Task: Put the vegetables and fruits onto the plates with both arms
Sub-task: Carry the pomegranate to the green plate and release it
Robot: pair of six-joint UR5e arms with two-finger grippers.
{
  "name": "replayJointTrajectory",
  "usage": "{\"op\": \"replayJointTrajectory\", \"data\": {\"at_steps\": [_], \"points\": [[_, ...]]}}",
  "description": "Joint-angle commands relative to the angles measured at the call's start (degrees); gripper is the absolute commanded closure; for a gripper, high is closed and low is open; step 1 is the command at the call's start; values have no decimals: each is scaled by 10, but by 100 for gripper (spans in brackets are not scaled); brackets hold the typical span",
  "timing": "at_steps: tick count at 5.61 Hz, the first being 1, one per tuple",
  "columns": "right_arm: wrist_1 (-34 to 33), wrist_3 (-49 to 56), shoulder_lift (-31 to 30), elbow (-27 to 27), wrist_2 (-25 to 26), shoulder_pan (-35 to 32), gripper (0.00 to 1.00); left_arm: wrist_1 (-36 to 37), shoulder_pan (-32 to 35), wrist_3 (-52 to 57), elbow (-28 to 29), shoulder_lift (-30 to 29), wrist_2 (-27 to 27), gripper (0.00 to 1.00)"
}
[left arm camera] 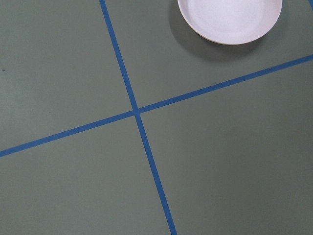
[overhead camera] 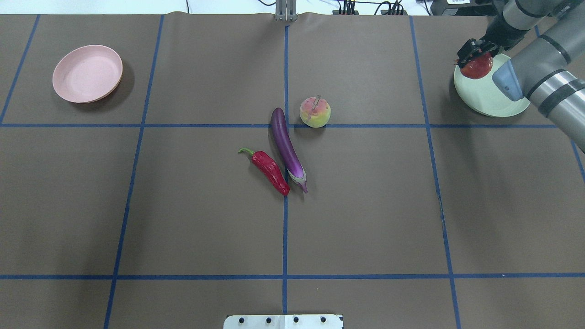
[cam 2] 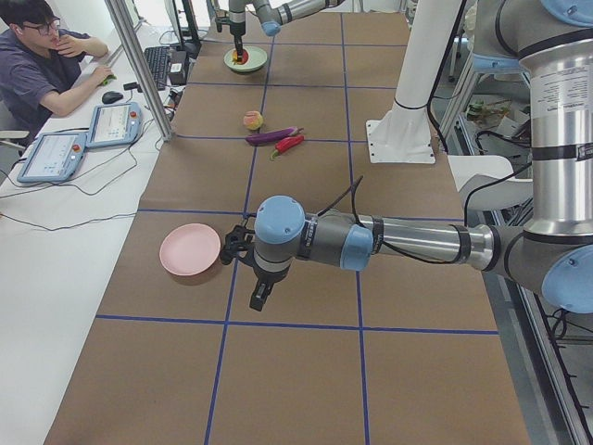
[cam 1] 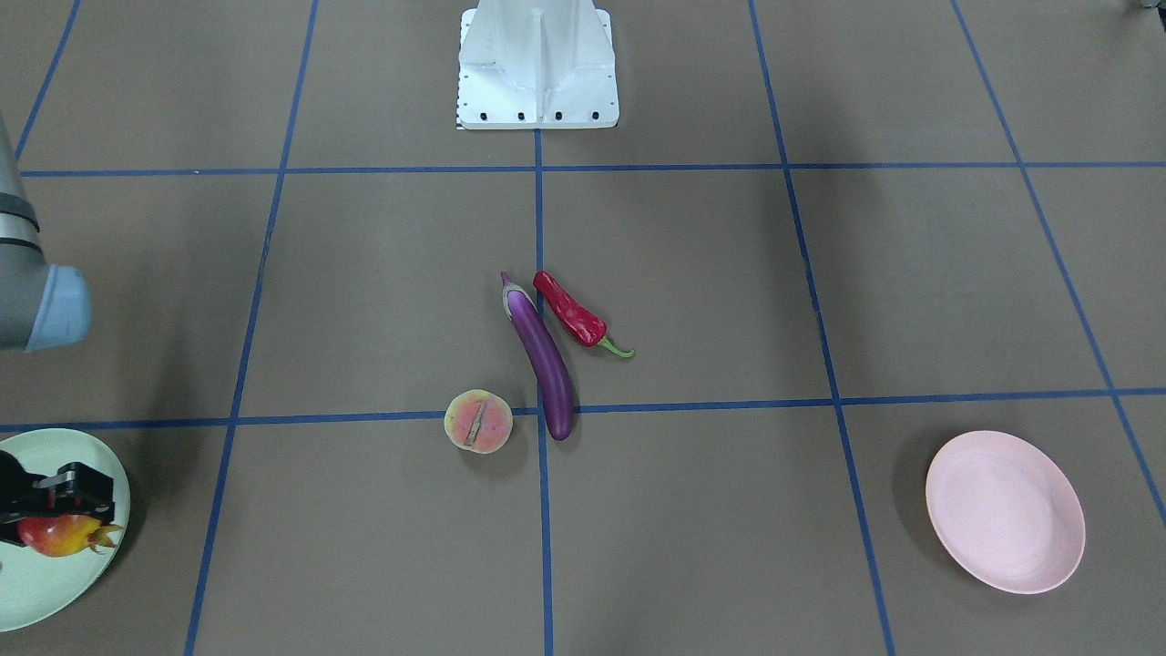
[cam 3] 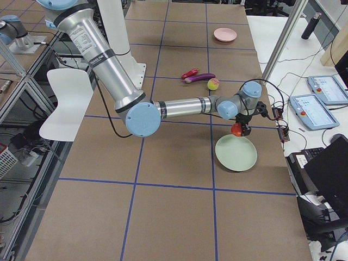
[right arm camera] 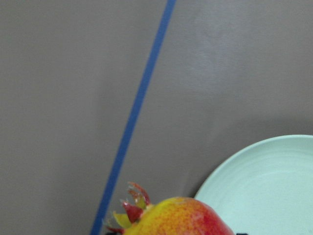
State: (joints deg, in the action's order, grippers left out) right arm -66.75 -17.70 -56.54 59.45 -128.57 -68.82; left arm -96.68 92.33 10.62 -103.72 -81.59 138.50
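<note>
Pomegranate point(right arm camera: 176, 218) fills the bottom of the right wrist view, crown pointing toward a blue tape line, with the mint green plate point(right arm camera: 264, 181) curving in beside it. The right tool point(cam 1: 64, 510) is clamped on this fruit and holds it over the plate's rim; from the side view it looks raised rather than set down, so I judge the first placement to be under way, not finished. The pink plate point(overhead camera: 87, 73) at the opposite end carries nothing. The peach point(overhead camera: 315, 112), the eggplant point(overhead camera: 286, 144) and the chili pepper point(overhead camera: 270, 171) lie mid-tabletop, well apart from both plates. The two vegetables are side by side and nearly touching at the calyx end, and the peach sits just beside the eggplant's blunt end. That leaves three items to place, plus the release of the pomegranate. The left tool point(cam 2: 259, 292) hangs near the pink plate, over bare covering; it is open and empty. The tabletop point(overhead camera: 205, 228) is a brown matte sheet gridded with blue tape, with a white base block point(cam 1: 537, 64) at the robot's edge. An operator point(cam 2: 42, 65) sits at a side desk with tablets point(cam 2: 79, 139) and a keyboard.
</note>
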Motion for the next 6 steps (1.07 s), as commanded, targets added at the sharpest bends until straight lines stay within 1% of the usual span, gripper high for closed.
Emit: {"op": "replayJointTrajectory", "data": {"at_steps": [1, 2, 3, 4, 5, 6], "points": [[11, 23, -14, -25, -17, -17, 41, 0, 0, 0, 1, 0, 0, 0], [15, 20, -15, -20, -26, -17, 0, 0, 0, 0, -1, 0, 0, 0], [15, -5, -14, 1, -32, -18, 0, 0, 0, 0, -1, 0, 0, 0], [14, -85, -18, 44, -34, -12, 0, 0, 0, 1, 0, 0, 0, 0], [9, -157, -17, 102, -25, 26, 0, 0, 0, 1, -1, 0, 0, 0], [19, -190, -10, 140, 15, 73, 0, 0, 0, 2, 2, 0, 0, 0]]}}
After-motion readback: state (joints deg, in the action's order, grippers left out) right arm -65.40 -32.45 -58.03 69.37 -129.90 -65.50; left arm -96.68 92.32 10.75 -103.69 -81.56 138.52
